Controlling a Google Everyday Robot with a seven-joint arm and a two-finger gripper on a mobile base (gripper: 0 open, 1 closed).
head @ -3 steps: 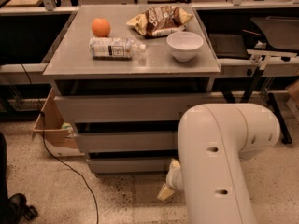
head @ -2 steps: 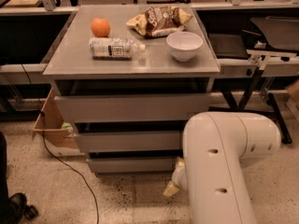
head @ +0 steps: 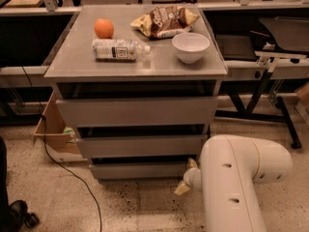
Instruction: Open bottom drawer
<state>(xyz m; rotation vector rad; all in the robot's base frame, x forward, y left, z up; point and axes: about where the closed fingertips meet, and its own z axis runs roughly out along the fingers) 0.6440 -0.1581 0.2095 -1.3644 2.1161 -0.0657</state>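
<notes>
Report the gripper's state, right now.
Gripper: low beside the right end of the bottom drawer front, partly hidden by the arm; it is open.

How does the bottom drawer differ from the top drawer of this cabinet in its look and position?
The bottom drawer has the slimmest front; the top drawer has the tallest. The bottom drawer lies near the floor; the top drawer lies just under the tabletop. The claw hangs by the bottom drawer's right end, well below the top drawer. Both are grey, flat and handleless.
</notes>
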